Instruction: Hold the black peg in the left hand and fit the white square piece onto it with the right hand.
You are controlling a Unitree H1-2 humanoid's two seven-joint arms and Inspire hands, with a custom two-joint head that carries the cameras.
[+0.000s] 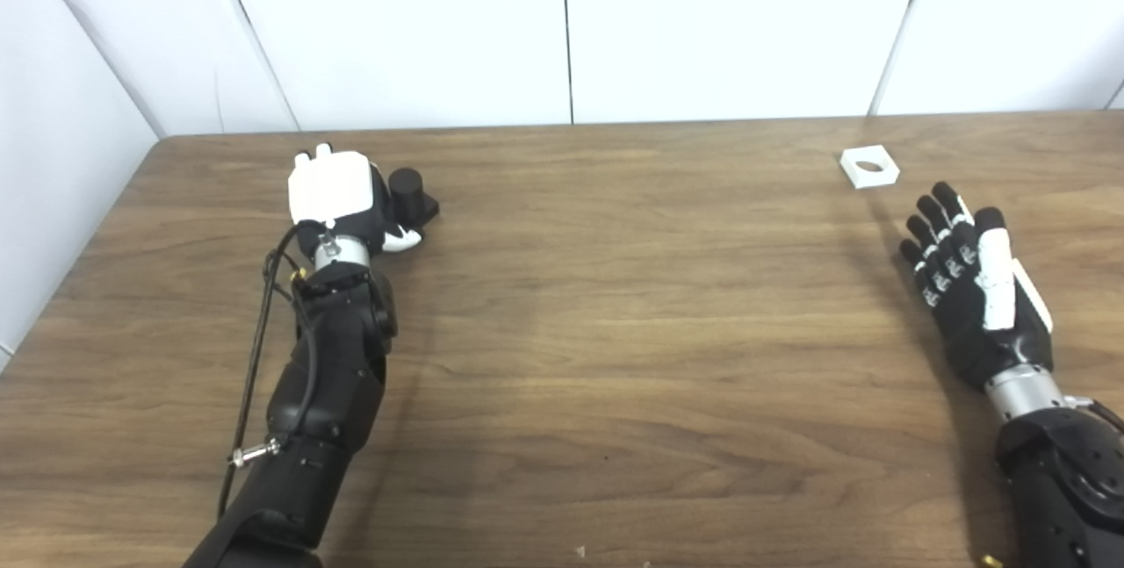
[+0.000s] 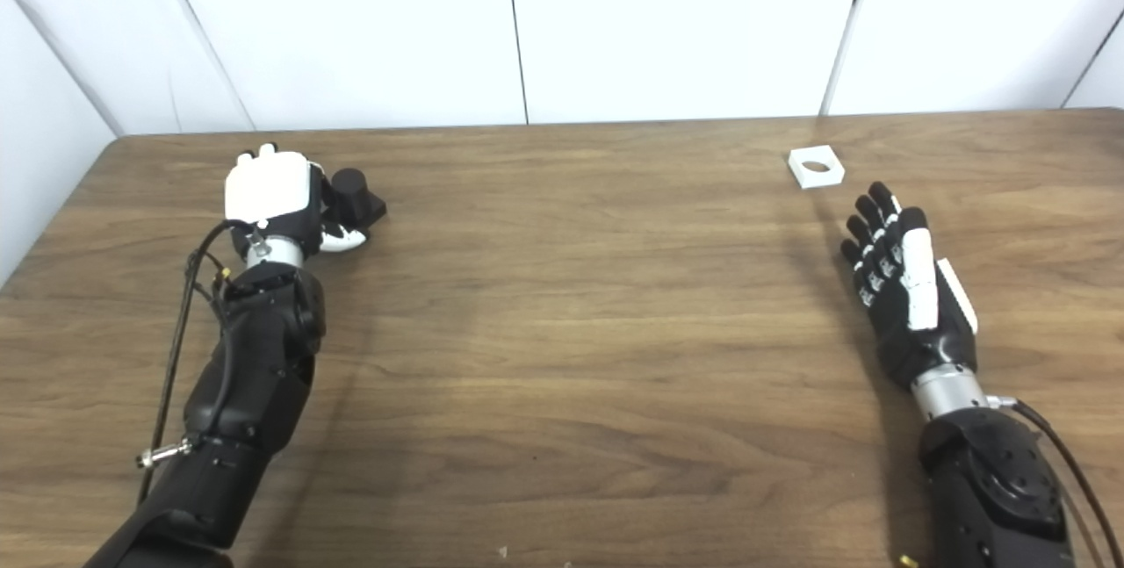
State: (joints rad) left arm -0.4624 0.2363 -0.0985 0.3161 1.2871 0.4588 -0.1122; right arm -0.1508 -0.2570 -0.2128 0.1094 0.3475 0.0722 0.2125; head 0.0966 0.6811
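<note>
Because the two parts begin far apart, the wooden desk (image 1: 562,357) fills most of the frame, with the work split between its upper left and upper right.

Left robot hand (image 1: 338,195): upper left of the frame, white back plate facing the cameras, arm entering from the lower left. It sits against the black peg (image 1: 411,197), thumb lying just below the peg's base. Whether the fingers have closed around the peg cannot be told, since the back plate hides them. Judged placement: positioned to take and steady the peg as the task requires.

Right robot hand (image 1: 970,283): right side of the frame, fingers extended and spread, holding nothing, pointed up-frame toward the white piece and short of it. Judged purpose: poised to reach for that piece.

Black peg: short upright cylinder on a dark square base, standing on the desk just right of the left robot hand.

White square piece (image 1: 869,166): upper right of the frame, lying flat on the desk with its round hole facing up, apart from the right fingertips, well away from the peg.

Markings: no brand, label or writing legible on any item.
</note>
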